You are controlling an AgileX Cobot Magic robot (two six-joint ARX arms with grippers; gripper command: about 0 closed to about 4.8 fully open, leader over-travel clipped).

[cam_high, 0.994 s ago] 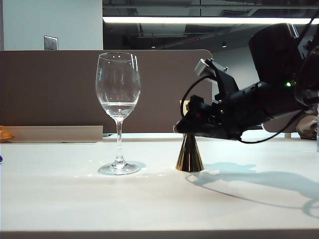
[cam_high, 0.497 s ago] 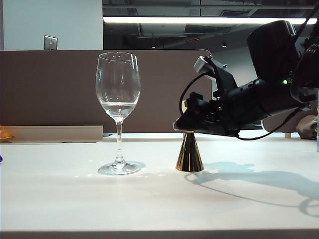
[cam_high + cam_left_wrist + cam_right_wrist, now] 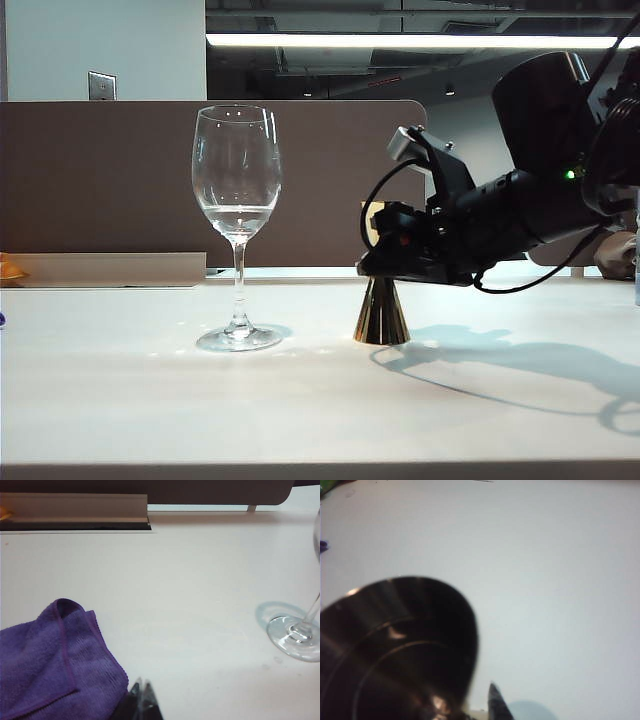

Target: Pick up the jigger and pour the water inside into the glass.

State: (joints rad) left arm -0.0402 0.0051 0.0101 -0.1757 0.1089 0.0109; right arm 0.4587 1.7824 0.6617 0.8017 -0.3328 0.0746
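White tabletop (image 3: 150,390) across the exterior view, brown partition (image 3: 100,180) behind, ceiling strip light (image 3: 400,40) above. Glass (image 3: 237,225) upright at left, shallow water (image 3: 237,218) in its bowl. Jigger (image 3: 381,312) standing well apart to the right, upper cup hidden by the right gripper (image 3: 385,262) — closed around it or not, cannot tell.

From the left wrist: purple cloth (image 3: 50,665) on the table, glass foot at the edge, left gripper (image 3: 142,702) tips together, empty.

From the right wrist: dark blurred jigger rim, close up.
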